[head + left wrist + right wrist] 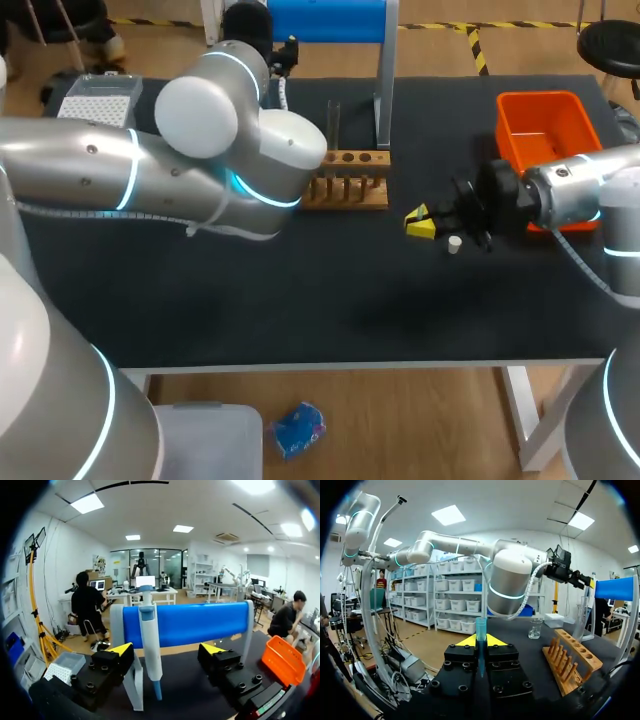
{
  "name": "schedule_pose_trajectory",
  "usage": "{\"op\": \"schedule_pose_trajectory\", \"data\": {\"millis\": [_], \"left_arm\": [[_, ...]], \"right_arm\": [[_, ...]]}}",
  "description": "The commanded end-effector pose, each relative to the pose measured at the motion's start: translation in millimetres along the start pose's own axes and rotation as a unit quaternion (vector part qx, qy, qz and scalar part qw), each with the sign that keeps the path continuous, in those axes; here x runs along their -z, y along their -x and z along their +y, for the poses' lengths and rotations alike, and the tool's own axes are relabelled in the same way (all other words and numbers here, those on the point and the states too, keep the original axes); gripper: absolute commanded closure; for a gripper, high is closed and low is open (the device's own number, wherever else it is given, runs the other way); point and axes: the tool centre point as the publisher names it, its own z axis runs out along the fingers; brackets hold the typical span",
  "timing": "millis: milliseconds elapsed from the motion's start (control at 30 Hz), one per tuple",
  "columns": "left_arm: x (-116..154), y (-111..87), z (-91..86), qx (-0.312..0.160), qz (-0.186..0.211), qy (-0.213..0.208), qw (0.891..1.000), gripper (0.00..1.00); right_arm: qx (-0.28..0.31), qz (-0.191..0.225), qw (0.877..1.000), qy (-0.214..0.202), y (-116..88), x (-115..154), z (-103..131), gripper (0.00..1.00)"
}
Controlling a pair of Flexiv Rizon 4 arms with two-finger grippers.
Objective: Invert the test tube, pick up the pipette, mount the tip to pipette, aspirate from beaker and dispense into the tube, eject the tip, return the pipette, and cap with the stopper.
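At rear stand: left gripper (167, 650) fingers apart astride hanging pipette (150, 640), not yet gripped | test tube (333, 120) upright in rack (347, 182) | right gripper (481, 641) fingers clamped on slim teal piece (480, 627) | stopper (454, 244) lies on tabletop (300, 300) | tip, aspirate, dispense, capping all left

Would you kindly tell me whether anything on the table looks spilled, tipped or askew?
Nothing stands out: the clear glass test tube stands upright in the wooden rack, the clear glass beaker is upright, and the small white stopper sits loose on the black table.
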Motion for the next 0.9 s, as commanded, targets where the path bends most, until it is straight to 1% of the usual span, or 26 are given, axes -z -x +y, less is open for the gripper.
{"op": "schedule_pose_trajectory", "data": {"millis": [33,67,100,133,167,200,267,333,367,400,900], "left_arm": [[-10,-2.8,3.6,0.002,-0.016,-0.003,1.0,0.27],[-12,-2.0,4.2,0.004,-0.02,0.003,1.0,0.29],[-12,-1.9,4.4,0.004,-0.019,0.002,1.0,0.29],[-13,-1.7,4.6,0.003,-0.019,0.0,1.0,0.31],[-14,-1.5,5.0,0.002,-0.019,0.0,1.0,0.38],[-15,-1.1,5.1,0.002,-0.019,0.0,1.0,0.4],[-18,0.2,5.8,0.004,-0.022,0.001,1.0,0.42],[-20,1.3,6.1,0.005,-0.022,0.001,1.0,0.48],[-21,1.8,6.2,0.004,-0.024,0.002,1.0,0.48],[-22,2.7,6.2,0.005,-0.025,0.002,1.0,0.51],[-35,14.6,6.2,0.009,-0.033,0.002,0.999,0.51]], "right_arm": [[0.0,0.001,1.0,-0.001,0,1,0,1.0],[0.0,0.001,1.0,-0.001,0,1,0,1.0],[0.0,0.001,1.0,-0.001,0,1,0,1.0],[0.0,0.001,1.0,-0.001,0,1,0,1.0],[0.0,0.001,1.0,-0.001,0,1,0,1.0],[0.0,0.001,1.0,-0.001,0,1,0,1.0],[0.0,0.001,1.0,-0.001,0,1,0,1.0],[0.0,0.001,1.0,-0.001,0,1,0,1.0],[0.0,0.001,1.0,-0.001,0,1,0,1.0],[0.0,0.001,1.0,-0.001,0,1,0,1.0],[0.0,0.001,1.0,-0.001,0,1,0,1.0]]}}
